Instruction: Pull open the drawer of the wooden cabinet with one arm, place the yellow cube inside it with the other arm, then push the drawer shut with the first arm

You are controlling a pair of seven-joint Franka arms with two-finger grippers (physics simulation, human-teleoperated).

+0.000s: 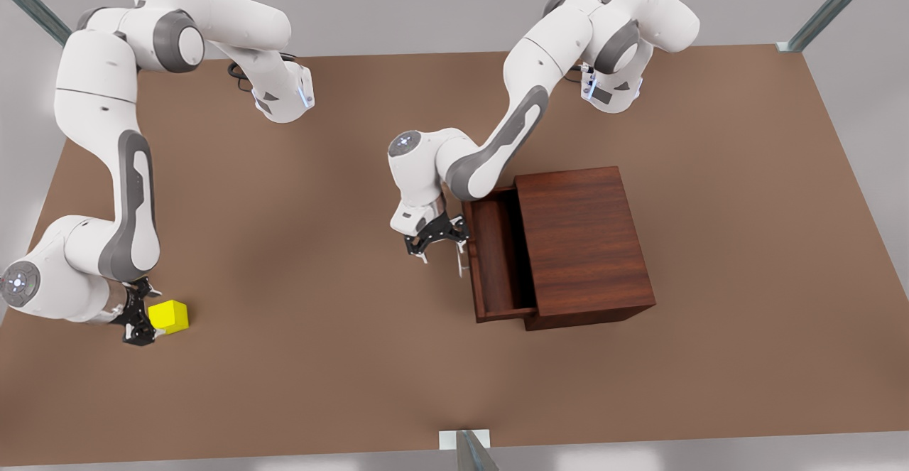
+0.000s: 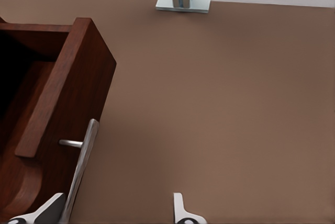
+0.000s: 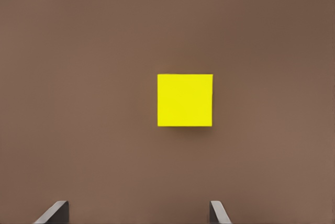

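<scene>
The drawer [image 1: 499, 258] stands pulled out of the cabinet [image 1: 584, 244] toward the front view's left, its tray bare inside and its silver handle [image 1: 462, 258] on the front panel facing the same way. The cabinet sits on the brown table [image 1: 319, 244], right of centre in the front view. The left gripper [image 1: 438, 235] hangs just beside the handle on the side away from the cabinet, jaws apart; in the left wrist view one fingertip [image 2: 49, 209] lies against or right next to the handle bar [image 2: 81, 169] while the other fingertip [image 2: 180, 211] is clear over bare table, so the bar is not clamped. That view also shows the drawer's front panel [image 2: 63, 109] and dark inside. The cube [image 1: 169, 315] rests on the table near the front view's lower left corner, well apart from the cabinet. The right gripper [image 1: 140, 318] is right at the cube on its left side in the front view, jaws spread wide; in the right wrist view the cube [image 3: 185, 100] lies ahead of and between the two fingertips [image 3: 55, 212], not gripped.
</scene>
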